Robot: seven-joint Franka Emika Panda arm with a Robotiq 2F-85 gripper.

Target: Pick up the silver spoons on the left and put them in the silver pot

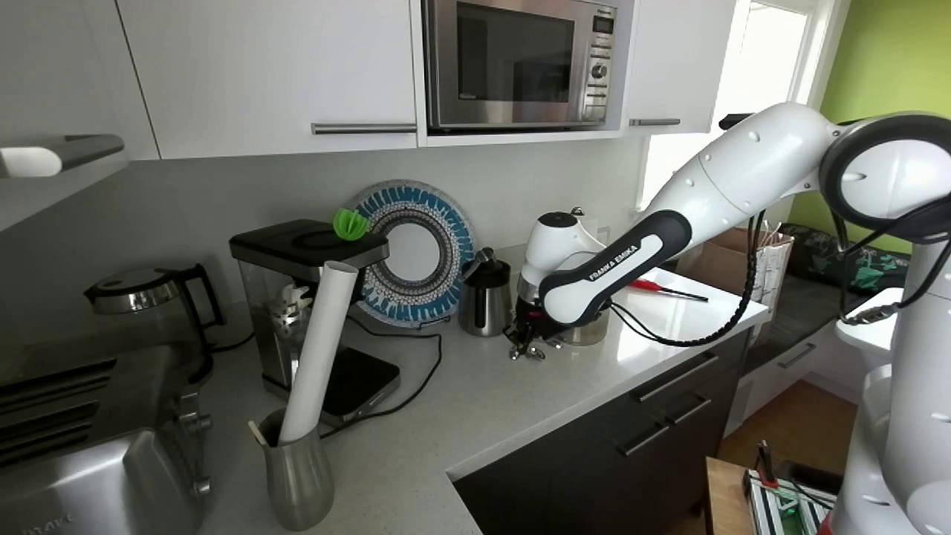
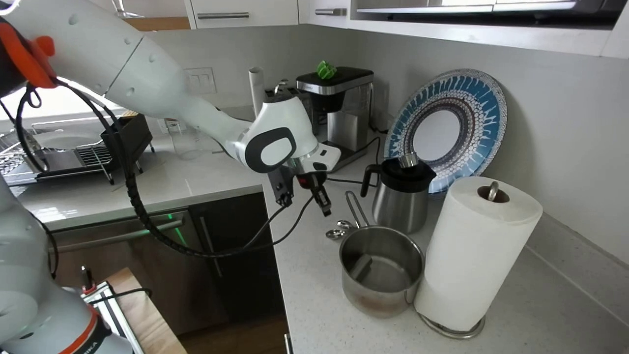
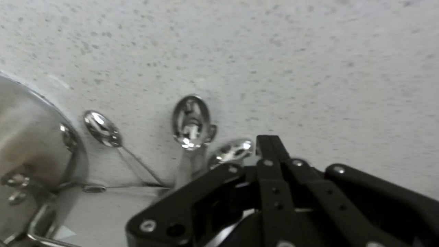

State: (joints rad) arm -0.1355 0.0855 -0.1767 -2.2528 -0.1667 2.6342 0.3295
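The silver spoons lie in a loose cluster on the counter. In the wrist view one bowl (image 3: 191,120) is in the middle, another spoon (image 3: 102,128) lies nearer the pot, and a third bowl (image 3: 231,151) is just left of my fingertips. The cluster also shows in both exterior views (image 1: 533,354) (image 2: 337,231). The silver pot (image 2: 373,301) stands beside them; its side fills the left of the wrist view (image 3: 37,137). A dark shape inside it may be a reflection. My gripper (image 3: 271,139) is shut with nothing visible between its fingertips, above the counter beside the spoons (image 2: 325,211).
The darker metal jug with black trim (image 2: 400,201) stands behind the pot. A paper towel roll (image 2: 474,255) stands close to the pot's side. A patterned plate (image 2: 444,123) leans on the wall. A coffee maker (image 1: 312,245) stands further along the counter.
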